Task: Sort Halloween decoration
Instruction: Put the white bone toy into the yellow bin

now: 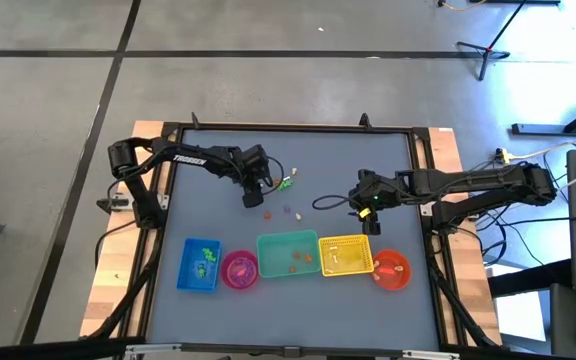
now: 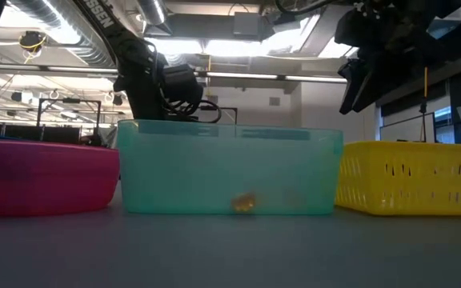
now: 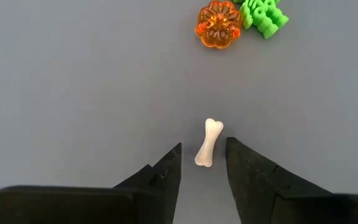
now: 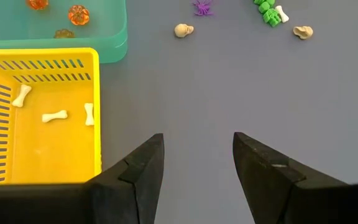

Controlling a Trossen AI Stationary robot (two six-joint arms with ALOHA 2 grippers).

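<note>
The decorations are tiny trinkets scattered mid-table. In the left wrist view a white bone (image 3: pixel 208 143) lies flat on the table, with an orange pumpkin (image 3: pixel 219 25) and a green piece (image 3: pixel 263 15) farther off. My left gripper (image 3: pixel 203 142) is open and low over the table, its fingers standing on either side of the bone's nearer end with gaps showing. It appears at mid-table in the high view (image 1: pixel 252 197). My right gripper (image 4: pixel 197 135) is open over bare table beside the yellow basket (image 4: pixel 39 118). Skulls (image 4: pixel 183 30), a purple spider (image 4: pixel 202 7) and a green piece (image 4: pixel 266 12) lie beyond it.
A row of containers stands near the front edge: blue box (image 1: pixel 200 265), pink bowl (image 1: pixel 239 270), teal box (image 1: pixel 288 255) holding orange pumpkins (image 4: pixel 78 14), yellow basket (image 1: pixel 346 255) holding three white bones (image 4: pixel 55 116), orange bowl (image 1: pixel 392 270). A few trinkets lie between the arms and this row.
</note>
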